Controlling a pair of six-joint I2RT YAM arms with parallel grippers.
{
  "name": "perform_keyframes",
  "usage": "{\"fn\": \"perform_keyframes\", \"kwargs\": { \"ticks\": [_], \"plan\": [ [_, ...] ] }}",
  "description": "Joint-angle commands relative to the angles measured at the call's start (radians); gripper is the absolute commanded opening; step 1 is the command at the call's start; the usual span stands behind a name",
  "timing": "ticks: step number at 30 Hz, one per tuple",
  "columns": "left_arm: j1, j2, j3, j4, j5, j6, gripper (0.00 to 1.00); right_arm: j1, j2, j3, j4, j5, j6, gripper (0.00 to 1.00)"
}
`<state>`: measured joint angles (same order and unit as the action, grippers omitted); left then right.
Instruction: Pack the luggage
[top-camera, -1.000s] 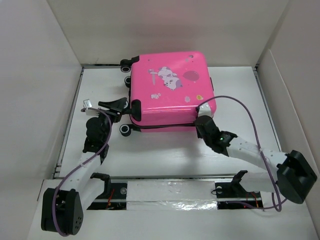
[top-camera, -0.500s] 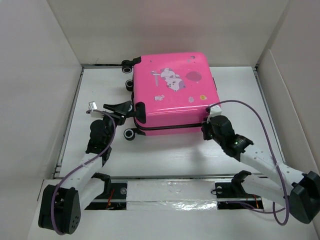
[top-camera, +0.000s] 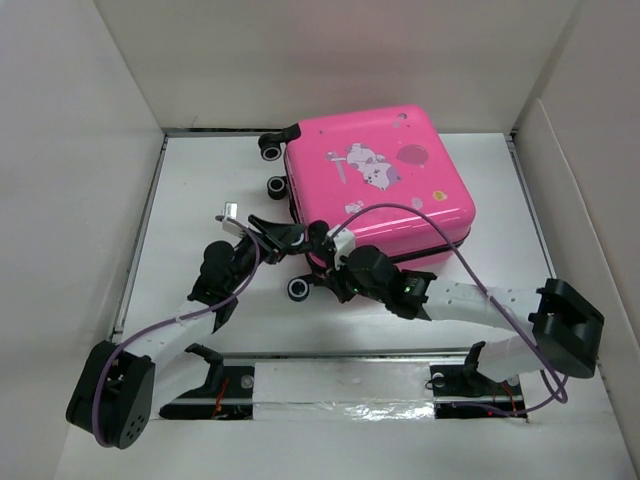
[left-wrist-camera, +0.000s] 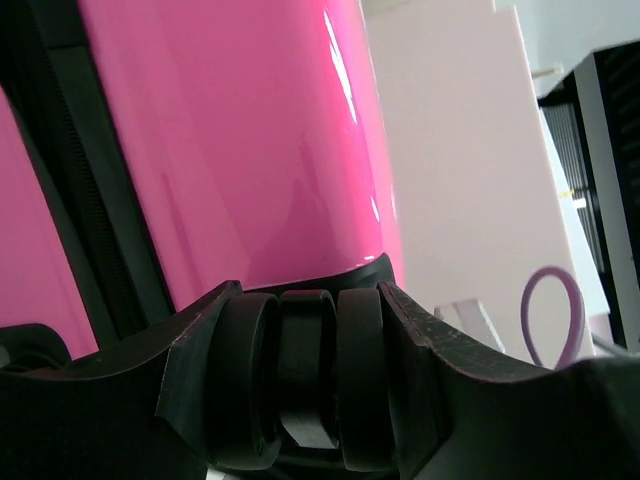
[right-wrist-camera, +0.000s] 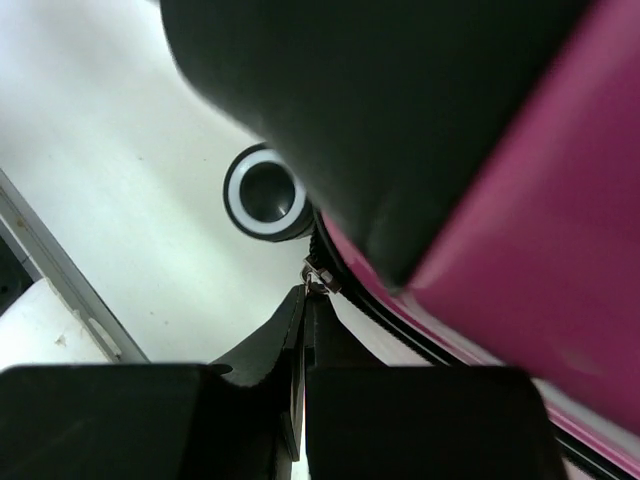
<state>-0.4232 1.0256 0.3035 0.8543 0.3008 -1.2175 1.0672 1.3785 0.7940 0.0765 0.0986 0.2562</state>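
Observation:
The bright pink luggage (top-camera: 385, 190) lies flat and closed at the back of the table, turned at a slight angle. My left gripper (top-camera: 293, 238) is at its near left corner, shut on a black caster wheel (left-wrist-camera: 308, 370) that fills the space between the jaws, with the pink shell (left-wrist-camera: 240, 150) right above. My right gripper (top-camera: 332, 262) reaches in at the same corner. Its fingers (right-wrist-camera: 290, 330) are pressed together on the small metal zipper pull (right-wrist-camera: 316, 279) at the dark zipper seam. Another black-and-white wheel (right-wrist-camera: 265, 195) stands just beyond.
White walls enclose the table on the left (top-camera: 70, 200), back and right (top-camera: 590, 190). Two more caster wheels (top-camera: 272, 148) stick out at the luggage's far left side. A taped rail (top-camera: 340, 385) runs along the near edge between the arm bases. Purple cables loop over both arms.
The luggage has shifted right and turned. My right gripper has travelled left along the front zipper seam from the right corner to the left one. The left gripper followed rightward, still on the wheel.

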Motion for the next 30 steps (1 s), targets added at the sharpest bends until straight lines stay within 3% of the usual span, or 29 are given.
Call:
{"fn": "perform_keyframes", "kwargs": {
  "ticks": [1,5,8,13,17,21,24,28,29,30],
  "plan": [
    [-0.032,-0.021,0.006,-0.052,0.092,0.128,0.0,-0.002,-0.123,0.012,0.171,-0.164,0.024,0.0],
    [-0.032,-0.045,-0.001,-0.08,0.086,0.157,0.0,-0.177,-0.266,-0.116,0.163,-0.22,0.025,0.0],
    [-0.048,-0.01,0.0,-0.038,0.113,0.151,0.0,-0.236,-0.335,-0.15,0.144,-0.263,0.012,0.0],
    [-0.274,0.149,0.118,0.029,0.015,0.161,0.0,-0.352,-0.401,-0.105,0.014,-0.29,-0.061,0.0],
    [-0.333,0.338,0.264,0.161,0.012,0.124,0.0,-0.453,-0.516,-0.139,-0.06,-0.319,-0.083,0.0],
    [-0.36,0.525,0.408,0.276,0.038,0.059,0.0,-0.434,-0.63,-0.255,-0.047,-0.385,0.0,0.0],
    [-0.413,0.574,0.522,0.218,0.035,0.084,0.0,-0.339,-0.691,-0.347,-0.064,-0.274,0.075,0.0],
    [-0.434,0.528,0.482,0.172,-0.041,0.133,0.01,-0.312,-0.817,-0.391,-0.116,-0.149,0.109,0.0],
    [-0.425,0.507,0.464,0.16,-0.057,0.166,0.09,-0.312,-0.823,-0.388,-0.125,-0.136,0.103,0.0],
    [-0.413,0.452,0.432,0.116,-0.084,0.189,0.3,-0.325,-0.822,-0.381,-0.153,-0.114,0.086,0.0]
  ]
}}
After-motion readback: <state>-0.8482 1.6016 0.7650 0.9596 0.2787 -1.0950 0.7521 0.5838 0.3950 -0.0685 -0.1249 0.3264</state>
